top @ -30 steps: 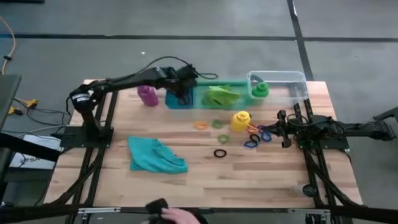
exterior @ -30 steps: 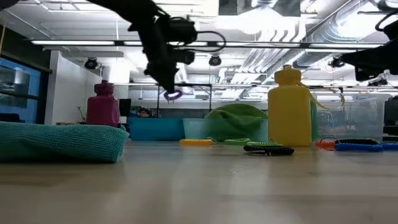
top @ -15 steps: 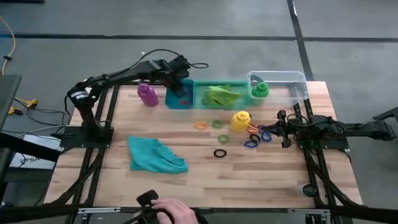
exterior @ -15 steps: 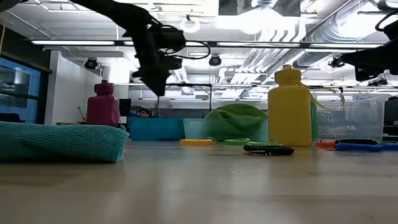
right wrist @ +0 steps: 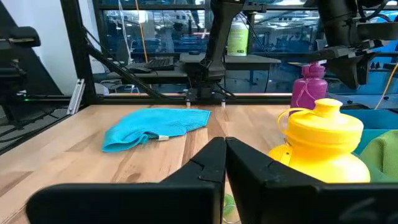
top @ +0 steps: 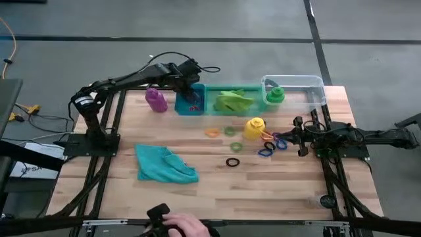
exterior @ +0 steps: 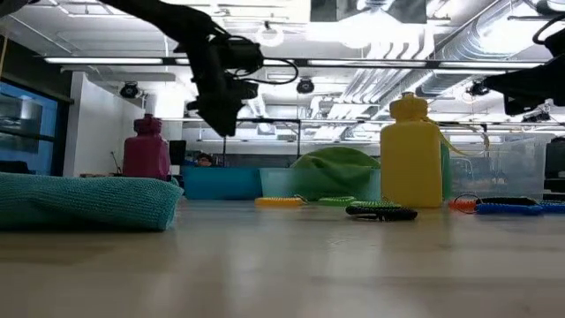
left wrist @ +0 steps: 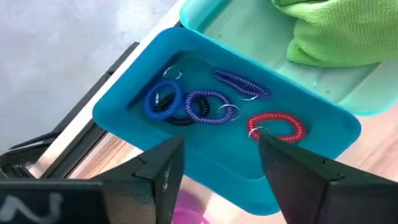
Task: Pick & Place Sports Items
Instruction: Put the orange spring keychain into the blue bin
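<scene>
Holding five coiled rings (left wrist: 207, 106), the blue bin (left wrist: 143, 99) neighbors a cloth-filled green bin (left wrist: 348, 96).

Two matte-black, slim, jointed robot arms, each on a black tubular frame base clamped to the table edges. Left arm (top: 125, 83): a thin black cable loops loose above its wrist, round joint housing with a pale ring mark near its base. Left gripper (left wrist: 214, 180): two flat, angular black plastic fingers (left wrist: 158, 171) with bevelled edges, white lettering on the body below. Right arm (top: 368, 137): same black build. Right gripper (right wrist: 225, 163): blocky black fingers.
</scene>
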`<state>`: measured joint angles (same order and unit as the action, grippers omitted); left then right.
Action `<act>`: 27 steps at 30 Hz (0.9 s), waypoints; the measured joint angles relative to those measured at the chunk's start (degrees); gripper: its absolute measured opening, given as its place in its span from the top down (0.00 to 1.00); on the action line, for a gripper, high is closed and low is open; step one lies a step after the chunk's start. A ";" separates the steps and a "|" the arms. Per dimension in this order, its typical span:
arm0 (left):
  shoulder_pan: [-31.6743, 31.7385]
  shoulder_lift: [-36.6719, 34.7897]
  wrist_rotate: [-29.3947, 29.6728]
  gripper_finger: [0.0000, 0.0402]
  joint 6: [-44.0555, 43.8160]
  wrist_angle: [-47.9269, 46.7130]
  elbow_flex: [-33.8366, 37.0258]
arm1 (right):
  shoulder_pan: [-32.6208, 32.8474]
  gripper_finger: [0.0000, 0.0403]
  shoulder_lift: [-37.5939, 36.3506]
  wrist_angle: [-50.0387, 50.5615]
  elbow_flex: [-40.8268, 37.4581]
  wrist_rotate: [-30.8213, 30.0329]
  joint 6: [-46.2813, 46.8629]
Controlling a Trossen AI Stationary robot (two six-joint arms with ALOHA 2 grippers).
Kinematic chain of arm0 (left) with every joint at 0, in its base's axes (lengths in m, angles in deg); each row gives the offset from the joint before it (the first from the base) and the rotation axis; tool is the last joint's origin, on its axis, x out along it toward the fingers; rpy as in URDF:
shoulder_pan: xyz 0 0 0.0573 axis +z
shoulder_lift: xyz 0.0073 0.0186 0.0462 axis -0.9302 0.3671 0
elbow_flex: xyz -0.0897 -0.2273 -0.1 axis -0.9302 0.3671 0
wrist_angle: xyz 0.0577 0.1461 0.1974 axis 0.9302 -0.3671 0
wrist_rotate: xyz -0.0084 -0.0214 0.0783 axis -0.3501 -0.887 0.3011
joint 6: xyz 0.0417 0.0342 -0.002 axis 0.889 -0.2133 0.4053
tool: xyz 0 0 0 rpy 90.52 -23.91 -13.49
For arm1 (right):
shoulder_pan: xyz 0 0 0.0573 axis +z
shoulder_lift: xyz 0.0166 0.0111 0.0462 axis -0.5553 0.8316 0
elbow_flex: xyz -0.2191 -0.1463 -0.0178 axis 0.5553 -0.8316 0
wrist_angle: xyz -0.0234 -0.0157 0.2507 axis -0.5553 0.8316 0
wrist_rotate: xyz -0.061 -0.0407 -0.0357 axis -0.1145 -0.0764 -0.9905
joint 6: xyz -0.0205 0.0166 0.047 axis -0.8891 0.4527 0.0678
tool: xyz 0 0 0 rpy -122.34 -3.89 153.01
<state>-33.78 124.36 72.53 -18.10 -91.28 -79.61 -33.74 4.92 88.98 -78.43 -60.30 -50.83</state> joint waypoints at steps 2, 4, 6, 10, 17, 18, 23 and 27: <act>-0.71 -0.02 0.00 0.59 0.00 0.00 0.00 | 0.00 1.00 0.00 0.00 0.00 0.00 0.01; -1.67 0.00 -0.04 0.59 0.00 0.00 0.00 | 0.00 1.00 0.02 0.00 0.00 0.00 0.01; -2.72 0.00 -0.05 0.59 0.17 0.00 0.00 | 0.00 1.00 0.02 -0.01 0.00 0.00 0.00; -5.36 -0.01 -0.04 0.59 1.92 0.00 0.02 | 0.00 1.00 0.02 0.00 0.00 0.00 -0.01; -10.88 0.00 -0.09 0.59 2.86 0.00 0.02 | 0.00 1.00 0.00 0.00 0.00 0.00 0.01; -11.74 0.00 -0.09 0.59 2.86 0.00 0.02 | 0.00 1.00 0.02 0.00 0.00 0.00 -0.01; -16.36 0.00 -0.73 0.59 2.86 0.00 0.02 | 0.00 1.00 0.00 0.00 0.00 0.02 0.01; -20.11 0.00 -1.70 0.59 2.06 -0.04 0.14 | 0.00 1.00 0.00 0.00 0.00 0.00 0.01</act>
<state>-53.89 124.36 70.83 -16.04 -91.32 -79.48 -33.74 4.92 88.98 -78.43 -60.30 -50.82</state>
